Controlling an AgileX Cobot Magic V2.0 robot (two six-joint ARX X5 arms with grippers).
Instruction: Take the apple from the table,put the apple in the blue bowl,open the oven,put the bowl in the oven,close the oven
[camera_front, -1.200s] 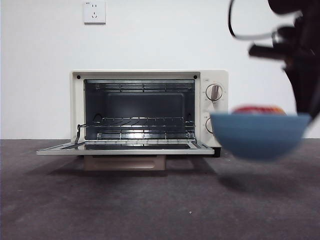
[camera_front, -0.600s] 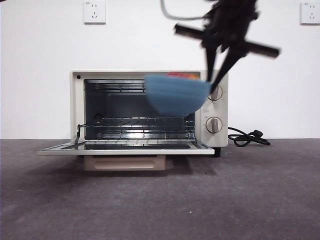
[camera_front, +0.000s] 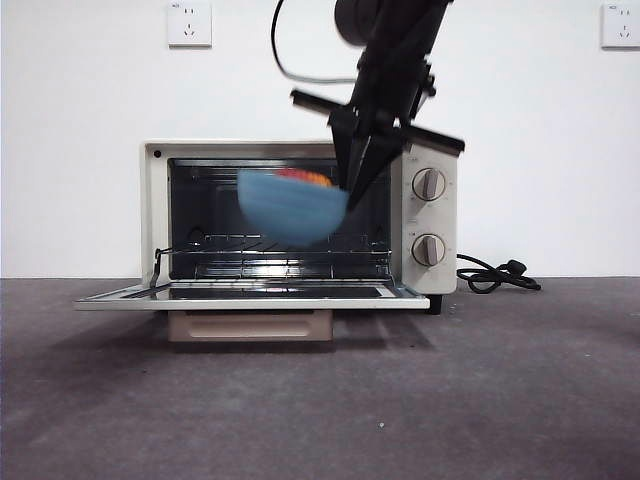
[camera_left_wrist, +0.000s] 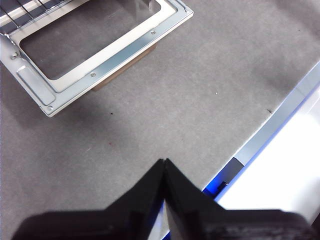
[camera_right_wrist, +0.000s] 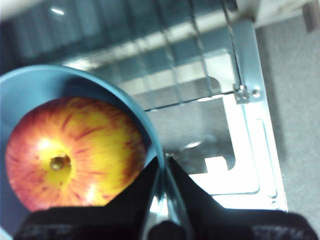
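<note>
Oven (camera_front: 300, 215): on worktop (camera_front: 320, 390), door down flat. Blue bowl (camera_front: 292, 205): airborne at the cavity mouth, right gripper (camera_right_wrist: 164, 159) jaws clamped on its rim. Apple (camera_right_wrist: 75, 152): inside. I'd keep it level, clearing the rack. Left gripper (camera_left_wrist: 164, 162): idle, jaws together.

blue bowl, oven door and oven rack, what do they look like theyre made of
Blue bowl: probably plastic or silicone, with a matte, even blue surface and a thin rim, pinched by the right end effector.
Oven door: bare metal frame, silvery and screwed, around a dark glass-like pane.
Oven rack: thin shiny metal wire, likely chromed steel.
</note>
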